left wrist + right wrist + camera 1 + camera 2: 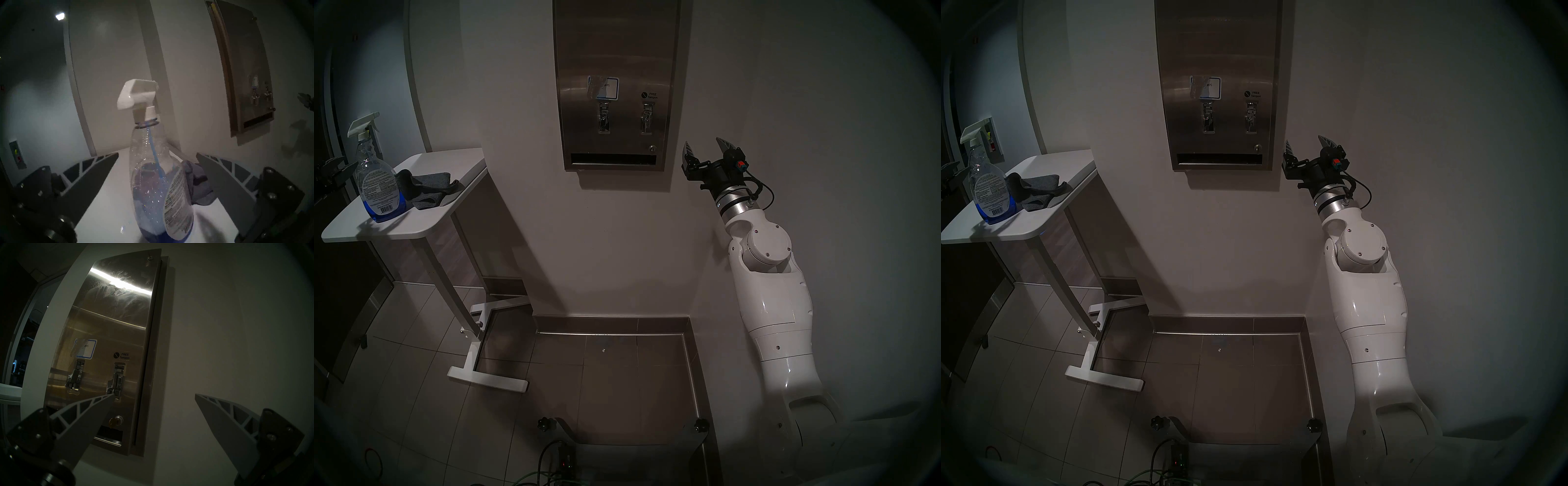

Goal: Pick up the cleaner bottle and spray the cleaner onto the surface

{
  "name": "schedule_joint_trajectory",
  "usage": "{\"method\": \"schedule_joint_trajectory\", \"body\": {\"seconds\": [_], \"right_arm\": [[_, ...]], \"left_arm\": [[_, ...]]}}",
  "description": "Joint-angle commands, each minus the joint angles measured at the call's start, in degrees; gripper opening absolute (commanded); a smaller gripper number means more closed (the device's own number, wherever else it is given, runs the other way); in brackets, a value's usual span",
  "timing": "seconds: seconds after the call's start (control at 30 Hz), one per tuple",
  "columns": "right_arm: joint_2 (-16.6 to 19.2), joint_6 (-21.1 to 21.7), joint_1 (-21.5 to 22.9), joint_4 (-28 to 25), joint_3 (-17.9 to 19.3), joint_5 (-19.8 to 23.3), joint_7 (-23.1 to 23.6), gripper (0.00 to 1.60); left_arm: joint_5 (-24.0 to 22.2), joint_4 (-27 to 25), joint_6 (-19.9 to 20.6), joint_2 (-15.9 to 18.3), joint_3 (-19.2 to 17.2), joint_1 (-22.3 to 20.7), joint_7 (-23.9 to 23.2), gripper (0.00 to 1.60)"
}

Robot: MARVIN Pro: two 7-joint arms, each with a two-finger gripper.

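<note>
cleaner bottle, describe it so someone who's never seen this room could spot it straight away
Left of the steel wall dispenser stands a small white table. The cleaner bottle stands upright near its front corner, beside a crumpled grey cloth. It is the only clear thing there, with blue liquid at the bottom and a white trigger head.

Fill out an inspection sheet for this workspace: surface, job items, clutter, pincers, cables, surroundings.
Surface: steel wall dispenser, smeared near the top in the right wrist view; no fresh foam seen.
Job's things: cleaner bottle upright on the white side table, blue cleaner low in it.
Clutter: grey cloth crumpled behind the bottle, touching or not unclear.
Pincers: left pincer open, fingers either side of the bottle, not gripping; right pincer open, empty, beside the dispenser.
Cables: black lead looped at the right wrist; cables on the floor.
Surroundings: white wall, tiled floor.
</note>
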Motion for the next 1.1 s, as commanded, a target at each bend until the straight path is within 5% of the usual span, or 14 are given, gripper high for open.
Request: {"method": "schedule_joint_trajectory", "body": {"seconds": [0.0, 0.6, 1.07], "right_arm": [[-0.15, -0.51, 1.8, -2.06, -0.1, 0.14, 0.13, 1.6], [-0.14, -0.53, 1.8, -1.95, -0.1, 0.14, 0.11, 1.6], [-0.14, -0.54, 1.8, -1.81, -0.11, 0.13, 0.09, 1.6]], "left_arm": [[-0.16, 0.15, -1.57, 0.45, 1.26, -5.94, 2.01, 1.6], [0.1, 4.22, -0.31, -0.75, 7.18, -13.04, 4.58, 1.6], [0.34, 4.15, 4.0, -5.85, 12.0, -20.14, 6.09, 1.6]]}}
